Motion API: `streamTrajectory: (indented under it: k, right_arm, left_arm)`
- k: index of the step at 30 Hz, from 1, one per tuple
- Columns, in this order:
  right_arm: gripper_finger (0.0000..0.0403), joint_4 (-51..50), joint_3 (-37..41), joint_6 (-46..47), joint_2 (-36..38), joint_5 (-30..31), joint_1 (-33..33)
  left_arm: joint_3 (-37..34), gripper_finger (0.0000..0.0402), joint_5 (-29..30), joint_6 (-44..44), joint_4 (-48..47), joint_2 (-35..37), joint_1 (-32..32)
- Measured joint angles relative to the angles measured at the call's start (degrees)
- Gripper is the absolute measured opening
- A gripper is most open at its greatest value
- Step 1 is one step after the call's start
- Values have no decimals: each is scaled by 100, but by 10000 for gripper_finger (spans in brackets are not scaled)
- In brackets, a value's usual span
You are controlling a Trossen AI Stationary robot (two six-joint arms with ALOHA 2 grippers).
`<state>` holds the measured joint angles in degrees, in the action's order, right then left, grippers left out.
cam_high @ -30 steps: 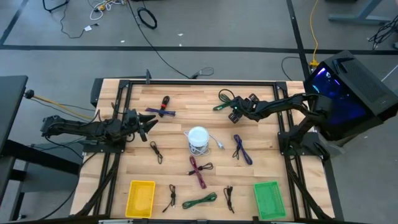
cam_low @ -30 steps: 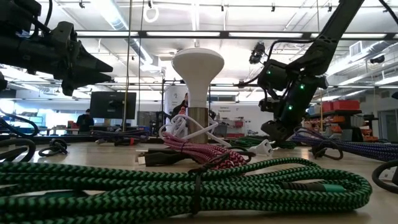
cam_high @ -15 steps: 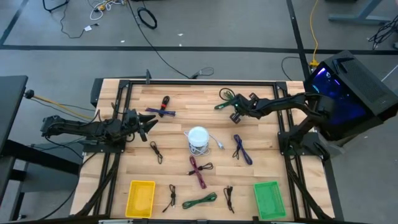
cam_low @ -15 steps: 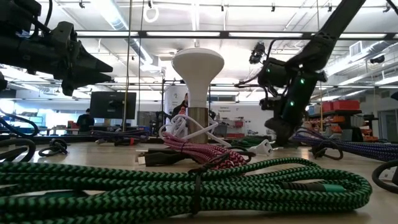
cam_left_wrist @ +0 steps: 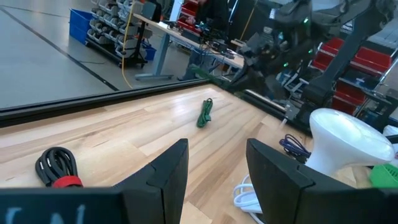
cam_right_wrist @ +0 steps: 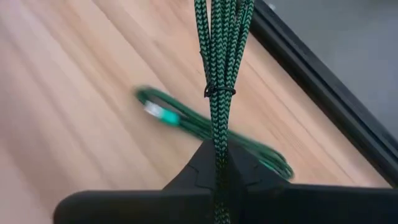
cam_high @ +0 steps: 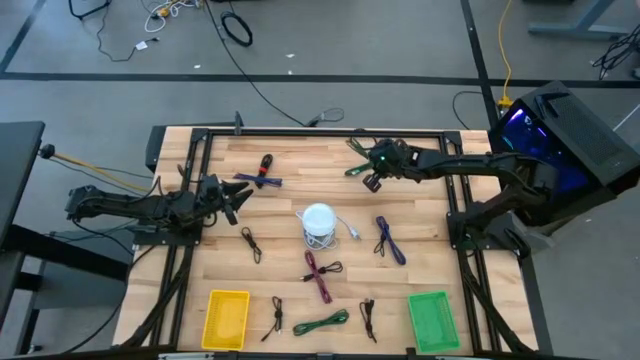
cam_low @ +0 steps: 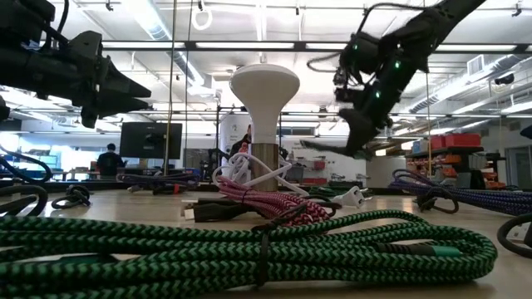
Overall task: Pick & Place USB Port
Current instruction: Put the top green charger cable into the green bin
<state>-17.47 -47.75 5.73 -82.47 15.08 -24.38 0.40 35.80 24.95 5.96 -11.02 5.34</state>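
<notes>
A green-and-black braided USB cable [cam_right_wrist: 219,56], bundled by a tie, is held by my right gripper [cam_high: 370,178] over the table's far middle. In the low view that gripper [cam_low: 359,143] hangs well above the table, and the cable [cam_low: 320,146] sticks out sideways from it. A green length with a teal plug [cam_right_wrist: 163,115] lies on the wood below; whether it is the same cable, I cannot tell. My left gripper [cam_left_wrist: 214,174] stands open above the table's left part [cam_high: 236,200], holding nothing. My right gripper pinches the bundled strands of the green cable [cam_right_wrist: 217,140] between its two fingers, which lie along the bundle. The bundle runs on past the fingertips to its tie [cam_right_wrist: 219,91] and beyond. The gripped part is lifted off the table.
A white mushroom-shaped stand with a white cord [cam_high: 318,222] sits mid-table. Other cables lie around: red-blue [cam_high: 262,179], purple [cam_high: 390,240], maroon [cam_high: 320,274], green [cam_high: 322,322], some small black ones. A yellow bin [cam_high: 227,318] and a green bin [cam_high: 432,320] stand at the near edge.
My right gripper has shut on the green cable, then risen well above the table and gone toward the far edge and a little left. The gripped part of the cable has gone up with it.
</notes>
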Motion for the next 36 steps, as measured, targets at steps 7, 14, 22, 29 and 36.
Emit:
streamTrajectory:
  k: [7, 14, 22, 29, 36]
  right_arm:
    - [4, 39, -154, -3, 349, -388, 478]
    - [4, 323, -168, 180, 650, -421, 1184]
    - [4, 635, -168, 613, 743, -414, 2161]
    - [4, 897, -168, 1069, 745, -122, 3100]
    - [4, 1027, -168, 1695, 775, 653, 4038]
  left_arm:
    - [0, 167, -21, -9, 281, 1, 1]
    - [0, 167, -563, -15, 401, 1, 3]
    - [0, 167, -565, -22, 396, 1, 1]
    - [0, 167, -565, -23, 393, 1, 1]
    - [0, 167, -565, -22, 391, 1, -1]
